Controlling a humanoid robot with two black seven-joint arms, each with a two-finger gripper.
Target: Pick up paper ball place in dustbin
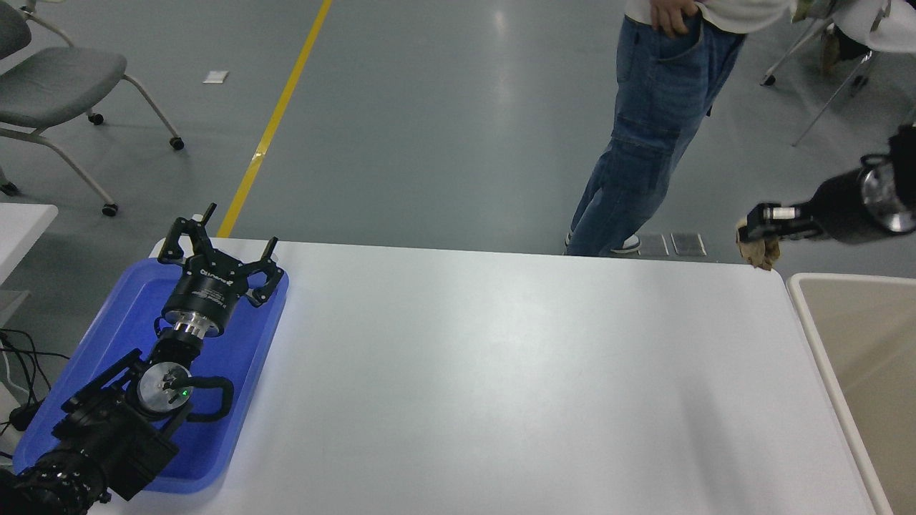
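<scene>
**Ball lifted, drop not lined up yet**

Head view: right gripper [758, 229] comes in from the right edge, raised well above the table, fingers clamped on the paper ball [760, 249]; the tan wad hangs from the fingertips with most of its bulk below them, so the grip looks like a pinch on the upper part only; ball appears over the far right corner of the white table [458, 372], near the dustbin [816, 336] but, by my read, not yet over its beige inside; height makes the exact position over the rim hard to judge.

Left gripper [215, 247] parked over the blue tray [107, 336] at lower left, fingers spread apart, holding nothing.

A person [658, 114] in jeans stands at the far side, close to the right arm's reach.

Risks, as I see them: shallow pinch lets the wad slip out mid-swing and land on the table or floor; releasing too early drops it on the table corner or bounces it off the thin white rim; a light crumpled ball dropped from this height may drift off line; arm swing passes near the person.
</scene>
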